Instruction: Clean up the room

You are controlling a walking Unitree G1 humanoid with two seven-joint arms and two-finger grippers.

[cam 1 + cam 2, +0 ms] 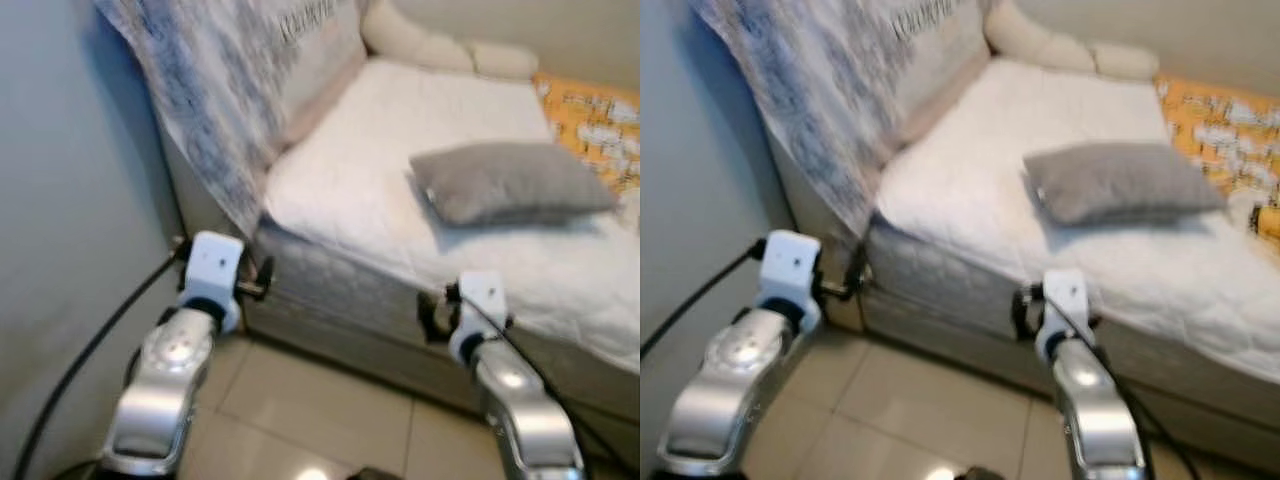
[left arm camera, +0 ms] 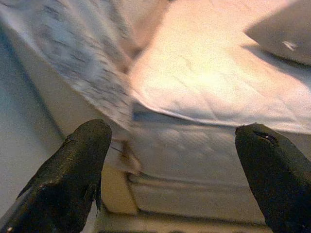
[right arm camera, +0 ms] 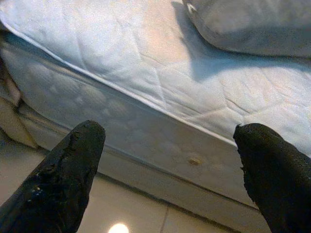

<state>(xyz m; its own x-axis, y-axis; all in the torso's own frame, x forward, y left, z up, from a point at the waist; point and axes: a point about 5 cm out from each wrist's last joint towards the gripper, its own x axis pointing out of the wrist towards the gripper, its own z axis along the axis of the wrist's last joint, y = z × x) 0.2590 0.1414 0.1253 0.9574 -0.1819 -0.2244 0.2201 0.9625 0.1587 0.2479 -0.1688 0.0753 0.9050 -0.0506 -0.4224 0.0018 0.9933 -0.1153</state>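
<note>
The robot stands at the side of the bed (image 1: 400,170), both arms raised in front of it, and by the look of things the tidying has hardly started. Nothing is in either gripper. The left gripper (image 2: 177,160) has its fingers spread wide, aimed at the corner where the mattress meets the headboard; the right gripper (image 3: 167,165) is spread just as wide, empty, pointing at the mattress edge with floor tiles (image 1: 320,410) below.

What is left? Judging from here, most of it. A grey pillow (image 1: 505,182) lies loose in the middle of the white mattress, tilted across it rather than squared up at the head. A blue-and-white blanket (image 1: 215,90) hangs over the headboard and spills down past the mattress corner, near the left arm. At the far end an orange patterned cloth (image 1: 595,125) lies spread flat over the bed, and cream cushions (image 1: 440,45) are piled in the far corner.

The pillow looks soft and plump, smooth grey cover, no creases to speak of. It lies well apart from both grippers, up on the mattress beyond the right one. My guess is the pillow or the blanket comes first, but neither has been touched yet.
</note>
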